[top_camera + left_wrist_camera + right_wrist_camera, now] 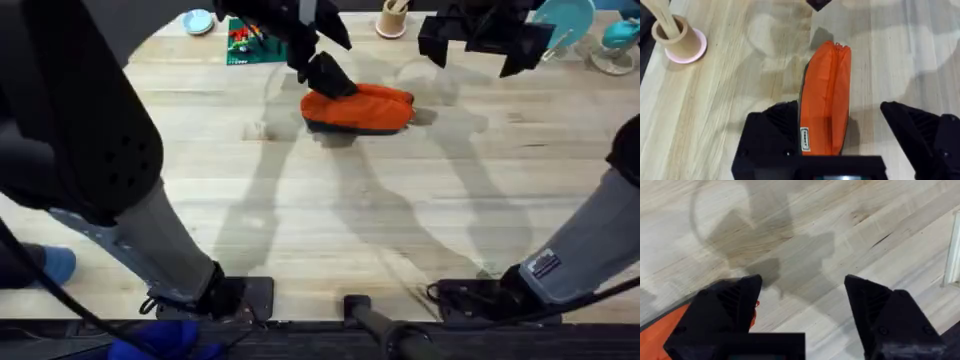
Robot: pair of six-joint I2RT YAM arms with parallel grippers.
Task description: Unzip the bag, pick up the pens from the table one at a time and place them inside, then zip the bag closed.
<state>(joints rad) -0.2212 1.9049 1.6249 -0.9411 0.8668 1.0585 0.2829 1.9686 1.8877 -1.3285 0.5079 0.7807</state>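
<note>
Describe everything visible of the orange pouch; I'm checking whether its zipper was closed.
The oblong orange fabric pouch with a dark bottom band lies far out on the light wood plank table. Its top zipper looks closed along the visible stretch. A small white label sits near one end. The left gripper, fingers open, is still well above the pouch.

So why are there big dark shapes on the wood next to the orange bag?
Those are shadows of the arms: in the overhead view, grey streaks fan across the table below the bag; in the left wrist view, soft patches lie beside the bag; in the right wrist view, a blurry shadow sits ahead of the right gripper.
</note>
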